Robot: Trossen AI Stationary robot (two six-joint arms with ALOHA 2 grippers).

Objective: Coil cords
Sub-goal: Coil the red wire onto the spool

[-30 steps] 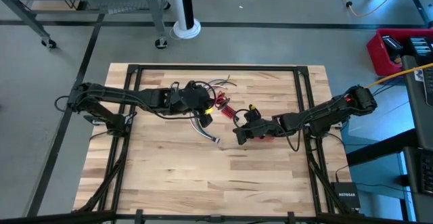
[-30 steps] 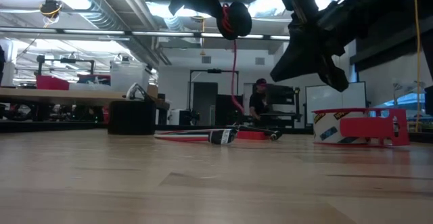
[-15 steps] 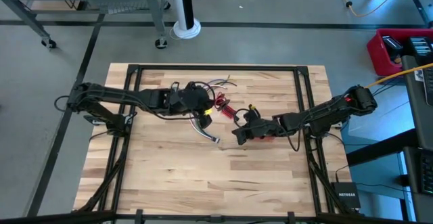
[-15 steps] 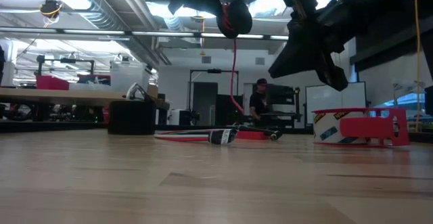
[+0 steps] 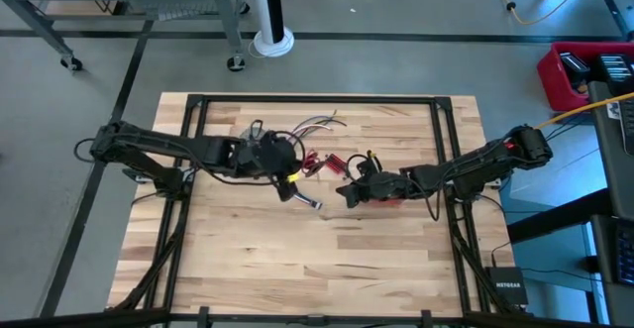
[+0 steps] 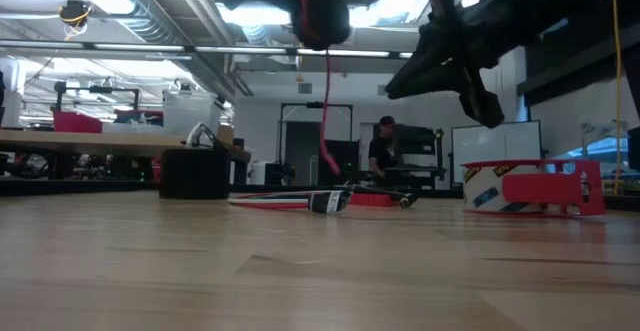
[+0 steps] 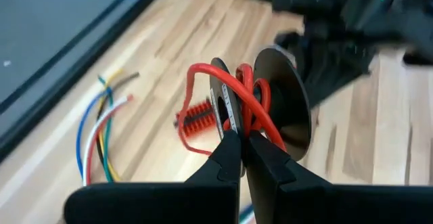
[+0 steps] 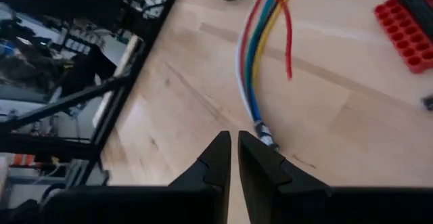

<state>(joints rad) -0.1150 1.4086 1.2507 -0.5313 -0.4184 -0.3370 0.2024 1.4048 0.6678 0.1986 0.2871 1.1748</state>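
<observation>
Left gripper is gripping a thin red wire wound on a small black spool, fingers pressed fully together on the strand, spool lifted clear of the light wooden tabletop. Versus a second ago, the left arm is sitting lower and further toward its own side in the high view, carrying the spool away from the centre. In the low view the spool is hanging further left than before, with a red tail dangling under it.

Right gripper is hovering above the tabletop near mid-table, fingers nearly touching and holding nothing. It is tilting more level in the low view than a second ago. Just ahead of it the long bundle of thin red, green, white and blue wires is lying flat, its metal-tipped end pointing at the gripper. The high view shows the bundle's loose far ends fanning toward the table's back edge.

A red ribbed rectangular block and a red tape roll are sitting nearby, untouched.

My read: the left arm is carrying the spool of red wire aside. The long bundle is not yet coiled, so most of the job looks still open.
</observation>
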